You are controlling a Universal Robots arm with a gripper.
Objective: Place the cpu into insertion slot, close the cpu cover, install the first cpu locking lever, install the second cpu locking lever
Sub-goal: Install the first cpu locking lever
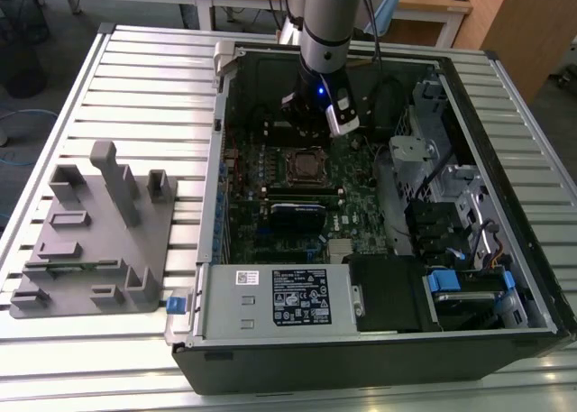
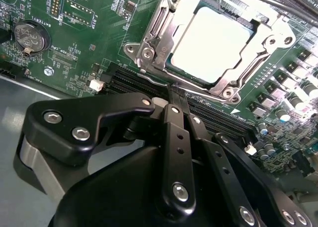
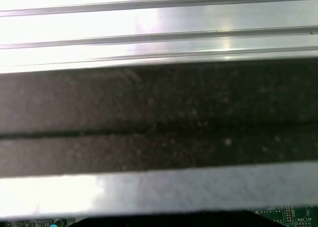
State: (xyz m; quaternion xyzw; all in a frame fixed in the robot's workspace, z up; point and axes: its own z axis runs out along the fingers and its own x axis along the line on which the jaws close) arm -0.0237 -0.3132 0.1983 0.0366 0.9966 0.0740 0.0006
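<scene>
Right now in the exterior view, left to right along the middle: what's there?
Grey fixture → open PC case's left wall → cpu in the insertion slot → silver drive cage → case's right wall.

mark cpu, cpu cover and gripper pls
cpu [image 2: 211, 43]: second wrist view, middle of its pale metal top.
cpu cover [image 2: 169, 26]: second wrist view, silvery frame edge beside the chip.
gripper [image 2: 175, 94]: second wrist view, at the tips of its black fingers, pressed together.
</scene>
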